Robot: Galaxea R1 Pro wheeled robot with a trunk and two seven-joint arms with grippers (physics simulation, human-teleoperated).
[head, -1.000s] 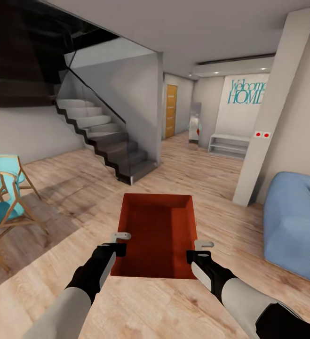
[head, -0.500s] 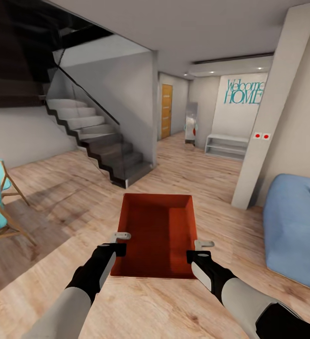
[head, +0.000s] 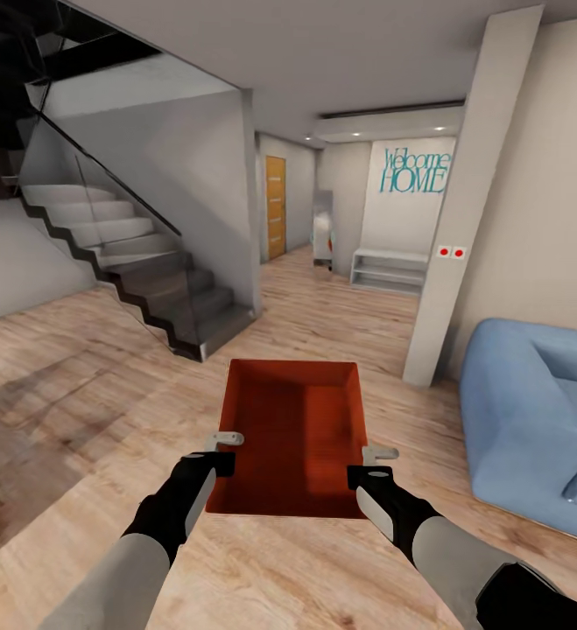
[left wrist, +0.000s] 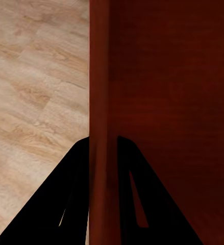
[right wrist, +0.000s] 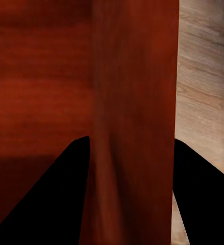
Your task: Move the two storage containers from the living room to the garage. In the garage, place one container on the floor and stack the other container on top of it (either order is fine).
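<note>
I hold one red-orange storage container (head: 292, 433) in front of me, above the light wood-plank floor of the living room. My left gripper (head: 227, 437) is shut on its left wall, and my right gripper (head: 377, 454) is shut on its right wall. In the left wrist view the container wall (left wrist: 99, 122) runs between the two dark fingers (left wrist: 73, 199). The right wrist view has the container wall (right wrist: 132, 122) between its dark fingers (right wrist: 50, 204). The container's inside looks empty.
A blue sofa (head: 533, 411) stands at the right, beside a white pillar (head: 459, 201). A grey staircase with a glass rail (head: 139, 271) rises at the left. Ahead, a hallway leads to an orange-brown door (head: 275, 206) and a white shelf (head: 389, 269) under a "Welcome HOME" sign.
The view has swung to the right: the stairs and hallway shifted left, the turquoise chairs left the picture, and more of the sofa shows. Both grippers keep the same hold on the container.
</note>
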